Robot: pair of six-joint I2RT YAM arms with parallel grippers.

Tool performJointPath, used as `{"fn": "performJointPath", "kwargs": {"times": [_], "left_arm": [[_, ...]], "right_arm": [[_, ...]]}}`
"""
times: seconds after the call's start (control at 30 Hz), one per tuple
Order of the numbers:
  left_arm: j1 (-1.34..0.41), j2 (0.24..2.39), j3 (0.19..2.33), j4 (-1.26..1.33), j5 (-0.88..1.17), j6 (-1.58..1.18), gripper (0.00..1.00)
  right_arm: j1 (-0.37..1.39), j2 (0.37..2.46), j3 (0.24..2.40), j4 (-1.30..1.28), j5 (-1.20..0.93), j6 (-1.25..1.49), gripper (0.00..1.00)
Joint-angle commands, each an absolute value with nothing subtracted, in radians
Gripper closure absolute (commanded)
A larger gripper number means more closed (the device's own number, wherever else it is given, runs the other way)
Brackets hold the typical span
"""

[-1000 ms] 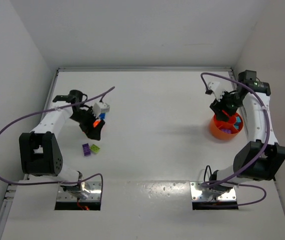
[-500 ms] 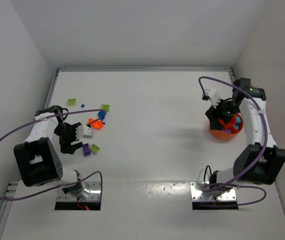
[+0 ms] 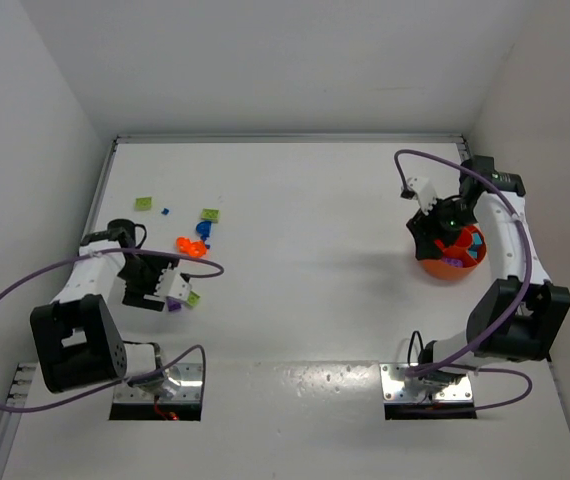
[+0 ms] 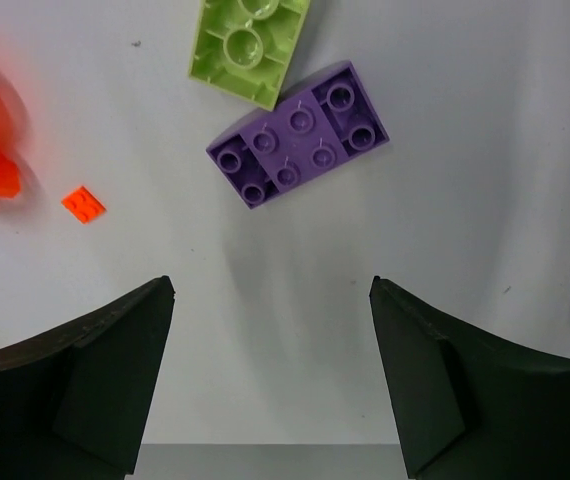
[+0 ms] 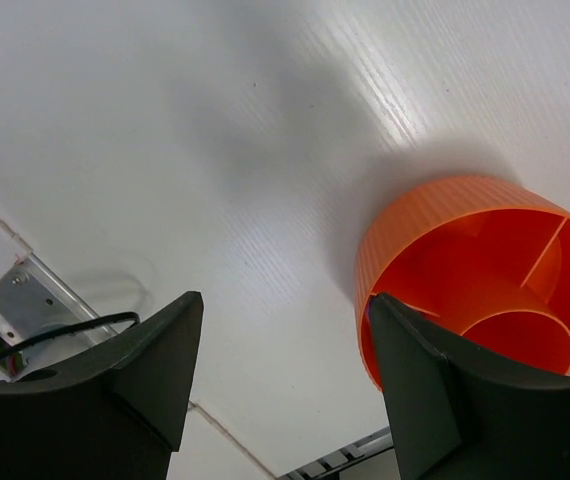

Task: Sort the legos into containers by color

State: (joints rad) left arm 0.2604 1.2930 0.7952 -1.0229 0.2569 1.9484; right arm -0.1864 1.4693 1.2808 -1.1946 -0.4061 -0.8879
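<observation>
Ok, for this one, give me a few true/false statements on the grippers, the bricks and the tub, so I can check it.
1. The left gripper is open with nothing between its fingers. True.
2. The purple brick ahead of it sits inside the orange tub. False: it lies on the table, next to a lime green brick.
3. The right gripper is shut on a brick. False: it is open and empty, close to the tub.
4. The tub has inner dividers. True.
</observation>
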Motion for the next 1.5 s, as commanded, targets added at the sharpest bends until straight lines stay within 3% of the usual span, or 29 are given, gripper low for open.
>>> {"fn": "performJointPath", "kwargs": {"times": [0.0, 0.47, 0.53, 0.73, 1.1, 1.2, 1.47], "left_arm": [[0.224, 1.299, 0.781, -1.002, 0.327, 2.488, 0.15], [0.035, 1.387, 0.762, -1.042, 0.295, 2.477, 0.19], [0.025, 1.399, 0.752, -1.042, 0.284, 2.477, 0.19], [-0.005, 1.439, 0.742, -1.042, 0.241, 2.487, 0.31], [0.008, 1.542, 0.732, -0.943, 0.124, 2.459, 0.33], [0.008, 1.563, 0.741, -0.933, 0.115, 2.439, 0.40], [-0.055, 1.487, 0.836, -1.012, 0.222, 2.291, 0.72]], "right_arm": [[-0.179, 1.477, 1.278, -1.169, -0.439, -0.861, 0.32], [-0.161, 1.506, 1.296, -1.169, -0.400, -0.851, 0.32], [-0.161, 1.506, 1.296, -1.169, -0.400, -0.842, 0.32], [-0.152, 1.516, 1.296, -1.169, -0.391, -0.842, 0.32], [-0.152, 1.525, 1.305, -1.178, -0.382, -0.842, 0.32], [-0.152, 1.525, 1.305, -1.178, -0.382, -0.842, 0.32], [-0.133, 1.525, 1.330, -1.229, -0.524, -0.775, 0.32]]}}
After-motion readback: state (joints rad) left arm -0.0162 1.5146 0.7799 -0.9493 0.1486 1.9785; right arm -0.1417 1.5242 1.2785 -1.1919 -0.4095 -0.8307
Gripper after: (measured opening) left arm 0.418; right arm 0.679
